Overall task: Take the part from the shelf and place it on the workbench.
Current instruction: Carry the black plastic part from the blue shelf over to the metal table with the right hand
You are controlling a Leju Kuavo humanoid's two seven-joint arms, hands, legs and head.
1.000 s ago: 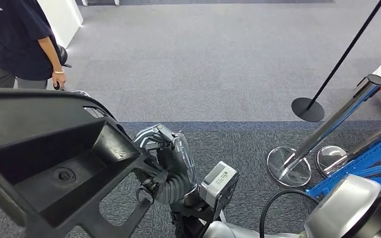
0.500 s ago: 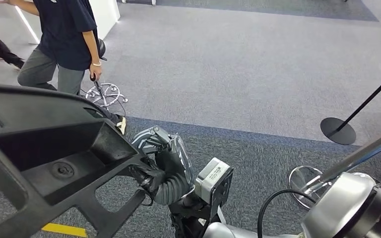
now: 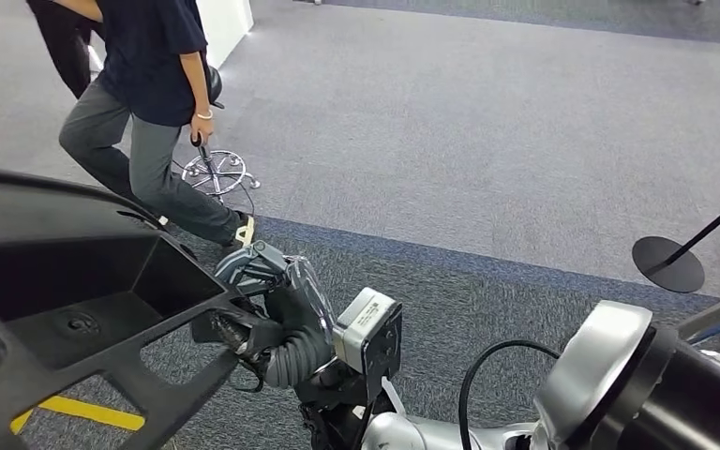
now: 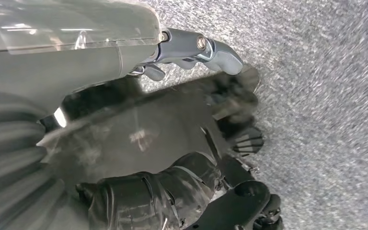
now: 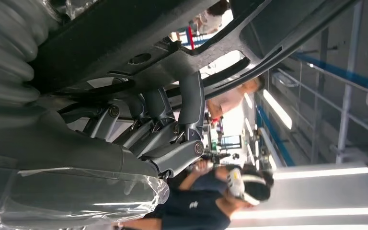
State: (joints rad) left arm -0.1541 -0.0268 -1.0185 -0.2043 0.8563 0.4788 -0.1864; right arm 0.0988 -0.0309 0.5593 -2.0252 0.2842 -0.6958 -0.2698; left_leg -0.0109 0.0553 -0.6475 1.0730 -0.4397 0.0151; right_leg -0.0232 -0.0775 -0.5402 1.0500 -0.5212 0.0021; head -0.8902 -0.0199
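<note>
Evidently carried between shelf and bench, the large black moulded plastic part (image 3: 66, 309) sits near left, the right hand (image 3: 267, 314) gripping its rib; the left hand (image 4: 172, 191) hangs low, open and empty.

Right hand (image 3: 262, 309) raised in front of body, fingers (image 5: 191, 103) curled around a strut of the black plastic part (image 3: 66, 309). Left hand (image 4: 172, 143) holds nothing, fingers nearly straight over the floor.
</note>
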